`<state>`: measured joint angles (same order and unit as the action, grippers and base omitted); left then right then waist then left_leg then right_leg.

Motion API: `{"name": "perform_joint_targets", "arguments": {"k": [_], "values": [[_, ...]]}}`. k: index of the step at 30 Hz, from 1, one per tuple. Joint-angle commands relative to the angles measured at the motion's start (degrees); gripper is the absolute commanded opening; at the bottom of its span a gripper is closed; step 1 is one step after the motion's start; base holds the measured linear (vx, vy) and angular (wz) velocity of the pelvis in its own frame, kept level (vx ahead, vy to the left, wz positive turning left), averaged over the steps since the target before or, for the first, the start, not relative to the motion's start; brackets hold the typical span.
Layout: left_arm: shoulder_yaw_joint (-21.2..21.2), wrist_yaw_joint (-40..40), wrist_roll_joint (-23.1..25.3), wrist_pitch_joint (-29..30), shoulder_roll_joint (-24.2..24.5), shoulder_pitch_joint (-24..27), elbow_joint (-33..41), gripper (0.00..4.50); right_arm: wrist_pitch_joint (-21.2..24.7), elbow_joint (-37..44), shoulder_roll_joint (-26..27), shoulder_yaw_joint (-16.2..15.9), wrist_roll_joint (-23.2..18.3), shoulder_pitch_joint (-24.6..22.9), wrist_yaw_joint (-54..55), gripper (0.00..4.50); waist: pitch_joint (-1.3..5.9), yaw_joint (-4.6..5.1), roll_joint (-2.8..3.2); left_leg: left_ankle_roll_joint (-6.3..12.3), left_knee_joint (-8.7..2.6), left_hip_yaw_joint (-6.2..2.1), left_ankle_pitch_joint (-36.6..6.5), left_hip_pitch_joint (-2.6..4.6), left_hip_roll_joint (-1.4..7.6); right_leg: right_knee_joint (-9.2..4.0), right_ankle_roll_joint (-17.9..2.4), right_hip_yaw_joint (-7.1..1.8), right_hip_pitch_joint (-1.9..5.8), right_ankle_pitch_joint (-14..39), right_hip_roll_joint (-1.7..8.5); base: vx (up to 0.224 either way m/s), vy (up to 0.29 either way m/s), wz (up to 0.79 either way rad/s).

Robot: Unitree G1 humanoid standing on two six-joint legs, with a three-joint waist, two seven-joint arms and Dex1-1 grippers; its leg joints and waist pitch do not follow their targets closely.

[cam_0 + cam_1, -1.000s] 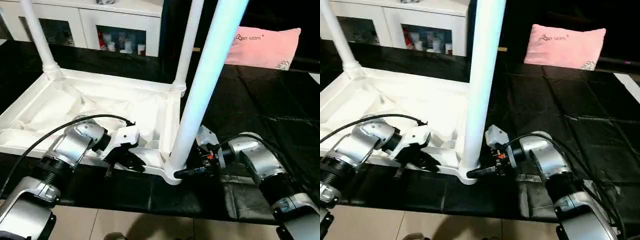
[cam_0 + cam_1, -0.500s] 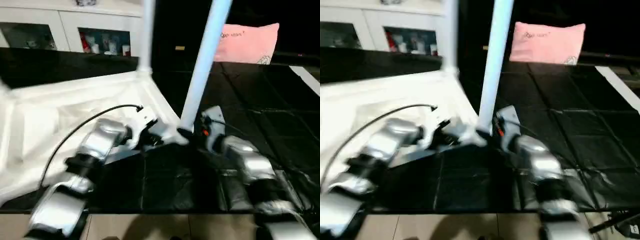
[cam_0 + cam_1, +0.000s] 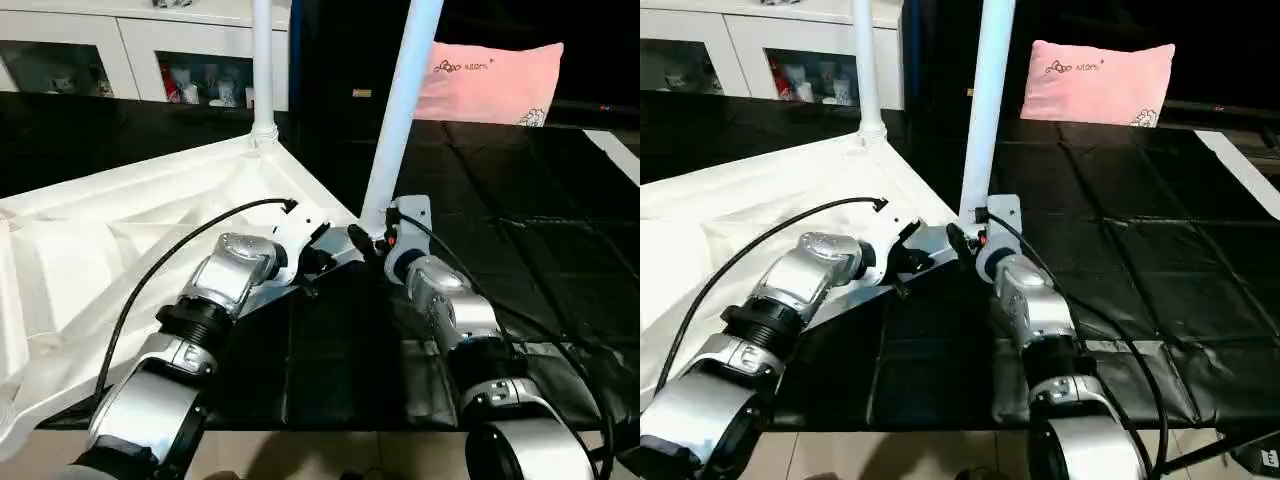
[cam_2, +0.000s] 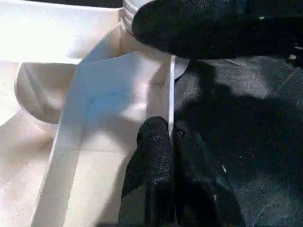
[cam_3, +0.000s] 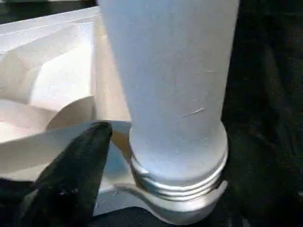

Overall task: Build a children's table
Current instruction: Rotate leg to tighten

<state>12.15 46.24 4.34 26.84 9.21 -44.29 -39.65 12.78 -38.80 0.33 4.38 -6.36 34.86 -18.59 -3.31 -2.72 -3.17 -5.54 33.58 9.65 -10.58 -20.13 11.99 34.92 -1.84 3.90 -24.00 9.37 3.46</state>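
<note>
The white tabletop (image 3: 120,225) lies upside down on black sheeting, ribbed side up. Two white legs stand upright in its corner sockets, one at the far corner (image 3: 262,70) and one at the corner nearest my grippers (image 3: 400,110). My left gripper (image 4: 170,135) is shut on the thin rim of the tabletop just beside that near socket. My right gripper (image 3: 368,243) is at the base of the near leg (image 5: 170,85). Its visible finger (image 5: 78,168) stands a little off the leg's threaded collar, and the jaws are open.
A pink pillow (image 3: 490,70) lies at the back right on the black sheeting (image 3: 530,240). A white glass-door cabinet (image 3: 130,50) stands along the back left. Pale floor (image 3: 330,455) shows at the near edge. A black cable (image 3: 170,265) loops over my left forearm.
The tabletop has turned on the black sheeting. Both grippers remain at the same corner. My right gripper's finger now stands off the leg's base.
</note>
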Motion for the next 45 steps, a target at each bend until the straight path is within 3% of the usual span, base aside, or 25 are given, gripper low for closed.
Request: {"name": "perform_joint_targets", "arguments": {"k": [1, 6, 13, 17, 20, 26, 31, 35, 37, 45], "values": [[0.8, 1.9, -0.2, -2.0, 0.4, -1.2, 1.0, 0.0, -0.6, 1.7, -1.0, -3.3, 0.0, -2.0, -5.4, 4.2, 3.93, -0.53, 0.37, 2.3, -3.71, 0.14, -9.0, -0.12, 0.69, -4.4, -9.8, -2.64, 3.87, 13.1, 4.01, 0.0, 0.0, 0.0], [2.7, 8.9, 0.0, -6.1, 4.7, 0.1, 1.3, 0.0, -3.7, 6.1, -9.0, -5.1, -0.6, -5.8, -18.2, 4.39, 3.94, -0.83, 0.21, 3.16, -3.61, 0.16, -9.1, -0.31, 0.64, -4.39, -10.0, -2.66, 4.14, 12.8, 4.03, 0.0, 0.0, 0.0], [6.1, 20.3, -0.1, -11.6, 9.9, 1.3, 1.9, 0.0, -5.7, 9.1, -18.4, -6.0, -3.0, -6.7, -33.9, 4.39, 3.75, -1.36, 0.23, 3.58, -3.6, 0.17, -10.7, 0.03, 0.89, -4.77, -9.3, -2.64, 3.8, 16.9, 4.09, 0.0, 0.0, 0.0], [8.5, 28.1, -0.6, -16.5, 12.9, 2.2, 3.2, 0.0, -5.8, 11.6, -22.7, -8.5, -4.3, -7.3, -43.5, 4.39, 3.82, -2.12, 0.3, 3.81, -3.58, 0.19, -10.2, 0.15, 1.13, -4.49, -10.3, -2.68, 3.74, 14.8, 4.13, 0.0, 0.0, 0.0], [10.9, 34.3, -0.5, -19.2, 15.2, 2.7, 4.8, 0.0, -6.7, 12.8, -26.0, -12.3, -3.9, -7.1, -53.0, 4.39, 3.82, -2.65, 0.27, 3.75, -3.6, 0.21, -10.4, 0.24, 1.33, -4.19, -11.1, -2.62, 3.71, 13.9, 4.12, 0.0, 0.0, 0.0], [13.0, 38.7, 0.3, -22.6, 16.7, 2.8, 5.1, 0.0, -10.8, 11.1, -26.5, -16.4, -1.7, -5.5, -58.9, 4.39, 3.62, -3.15, 0.12, 2.44, -3.68, 0.21, -12.4, 0.36, 1.34, -4.66, -9.3, -2.64, 3.41, 19.7, 4.31, 0.0, 0.0, 0.0], [13.6, 41.8, -0.6, -22.6, 17.1, 2.9, 6.8, 0.0, -11.5, 8.5, -25.0, -19.4, -1.2, -3.3, -62.0, 4.23, 3.75, -3.36, -0.14, 2.48, -3.64, 0.25, -11.0, 0.29, 1.44, -4.29, -9.9, -2.7, 3.4, 17.9, 4.33, 0.0, 0.0, 0.0], [13.9, 42.3, -1.0, -22.3, 16.9, 3.1, 7.7, 0.0, -12.4, 6.2, -24.1, -19.6, -0.4, -2.3, -61.8, 3.99, 3.87, -3.51, -0.03, 2.5, -3.57, 0.29, -9.7, 0.16, 1.46, -3.8, -11.0, -2.67, 3.48, 14.5, 4.28, 0.0, 0.0, 0.0], [13.9, 42.4, -1.0, -22.3, 16.9, 3.2, 7.8, 0.0, -12.6, 5.8, -24.0, -19.6, -0.5, -2.1, -61.9, 3.66, 3.87, -3.51, -0.06, 2.39, -3.55, 0.3, -9.6, 0.09, 1.4, -3.77, -11.2, -2.65, 3.56, 14.1, 4.24, 0.0, 0.0, 0.0], [13.8, 43.2, -1.0, -22.6, 17.1, 3.3, 7.9, 0.0, -13.4, 3.7, -23.9, -20.0, -1.0, -0.9, -63.7, 3.11, 3.86, -3.52, -0.11, 2.37, -3.55, 0.26, -9.8, 0.06, 1.37, -3.95, -10.2, -2.63, 3.63, 16.0, 4.24, 0.0, 0.0, 0.0]]}}
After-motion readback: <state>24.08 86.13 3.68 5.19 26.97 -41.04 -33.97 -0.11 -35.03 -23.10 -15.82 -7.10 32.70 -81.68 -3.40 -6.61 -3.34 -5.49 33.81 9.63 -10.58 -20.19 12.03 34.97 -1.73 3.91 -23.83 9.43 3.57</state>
